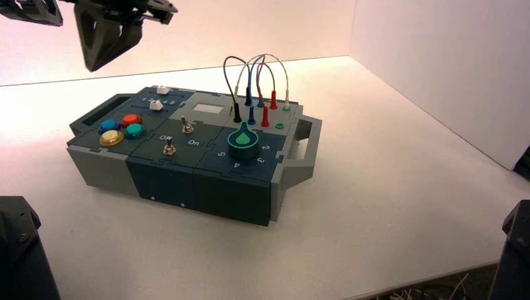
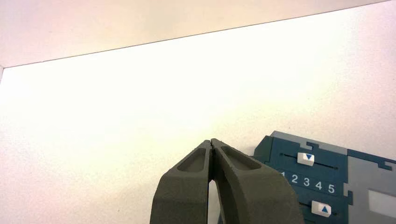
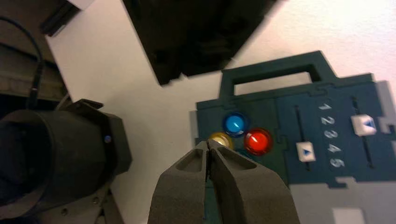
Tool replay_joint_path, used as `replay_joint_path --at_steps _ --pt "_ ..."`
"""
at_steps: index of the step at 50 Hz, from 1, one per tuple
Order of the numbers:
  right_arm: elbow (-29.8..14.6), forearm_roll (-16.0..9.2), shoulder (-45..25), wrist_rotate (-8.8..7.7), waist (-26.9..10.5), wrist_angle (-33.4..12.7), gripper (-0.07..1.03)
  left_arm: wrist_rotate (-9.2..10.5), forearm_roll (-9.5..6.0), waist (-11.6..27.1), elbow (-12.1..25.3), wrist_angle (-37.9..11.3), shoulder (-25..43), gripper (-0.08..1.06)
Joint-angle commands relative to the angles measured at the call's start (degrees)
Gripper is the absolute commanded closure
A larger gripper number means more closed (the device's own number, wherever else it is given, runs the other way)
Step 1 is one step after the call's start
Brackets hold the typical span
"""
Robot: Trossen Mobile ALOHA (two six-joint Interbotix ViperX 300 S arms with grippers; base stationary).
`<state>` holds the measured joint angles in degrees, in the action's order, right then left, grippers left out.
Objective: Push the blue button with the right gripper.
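blue button (image 3: 234,124): round, glossy, dark rim, on box's (image 1: 181,147) left part | right gripper (image 3: 208,143): black, fingers closed, above box

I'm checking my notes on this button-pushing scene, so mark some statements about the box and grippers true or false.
1. The right gripper is pressing the blue button. False: it is raised off the box, near the button end.
2. The blue button is beside the orange-red button. True.
3. The left gripper has its fingers spread wide. False: they are together, and it is in the air off the box's left end.
4. The green-topped knob is at the box's left end. False: it is toward the right end.
5. The right gripper's fingers are closed together. True.
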<state>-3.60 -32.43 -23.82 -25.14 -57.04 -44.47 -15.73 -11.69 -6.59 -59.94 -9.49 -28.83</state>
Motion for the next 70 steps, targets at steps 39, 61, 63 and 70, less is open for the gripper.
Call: replay_joint_path --at_steps 39,61,63,70 --pt "-10.20 2.46 -6.50 -1.32 -0.44 -2.46 0.98 -0.09 0.18 -3.87 1.85 0.62 2.20 1.01" --pt "-14.24 3.16 -8.96 -1.32 -0.44 -4.57 0.98 0.18 -0.09 -12.13 1.93 1.93 2.46 1.01" --pt "-14.68 3.34 -9.14 -1.32 -0.44 -4.66 0.98 0.18 -0.09 -12.66 1.93 1.93 2.55 1.01" --pt "-15.38 3.78 -9.40 -1.32 -0.44 -4.75 0.98 0.09 -0.09 -12.74 1.93 2.29 2.55 1.01"
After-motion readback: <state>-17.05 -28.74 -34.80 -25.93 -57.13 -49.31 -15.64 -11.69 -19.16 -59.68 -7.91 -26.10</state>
